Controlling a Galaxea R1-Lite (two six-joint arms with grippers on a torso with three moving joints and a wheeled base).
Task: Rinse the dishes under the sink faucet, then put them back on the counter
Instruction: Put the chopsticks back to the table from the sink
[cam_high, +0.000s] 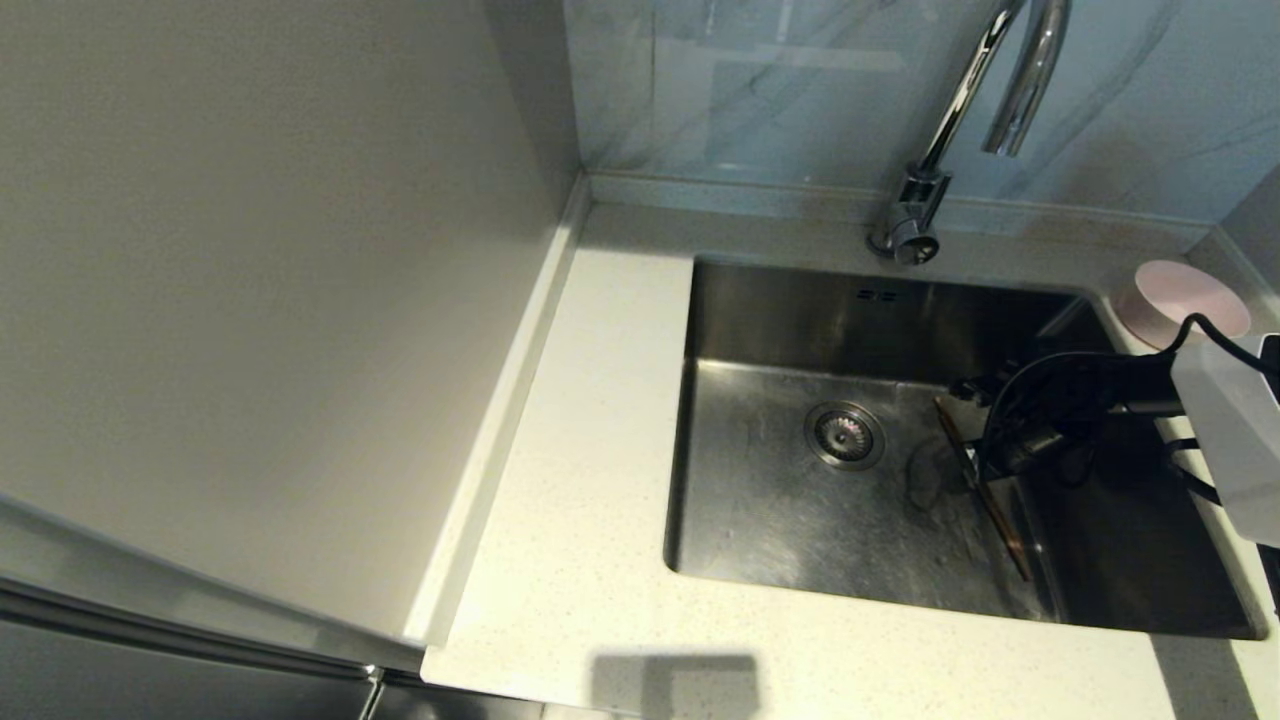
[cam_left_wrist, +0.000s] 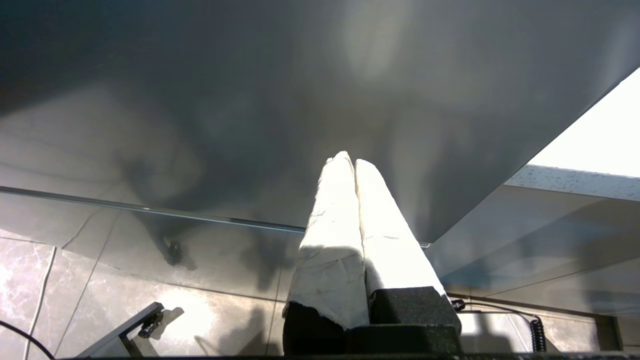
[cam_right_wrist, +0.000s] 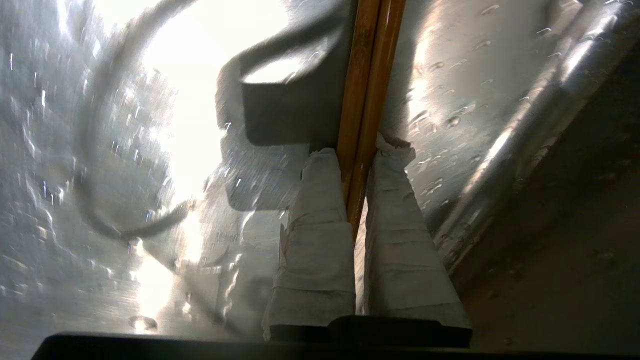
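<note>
Off-white speckled stone worktop nearest, wrapping the square brushed stainless steel sink. Inside, toward four o'clock of the round strainer drain, right hand reaching down low, tape-wrapped fingers closed on the two thin brown wooden chopsticks. Sticks pinched side by side, apparently so both lift as one; far ends seemingly resting on the wet basin floor. Right arm entering from three o'clock, forearm roughly level, wrist dipped. Small pale pink round bowl on the worktop corner at two o'clock. Tall chrome gooseneck faucet at twelve o'clock, no water visible. Left hand parked below the worktop, fingers pressed together, empty.
</note>
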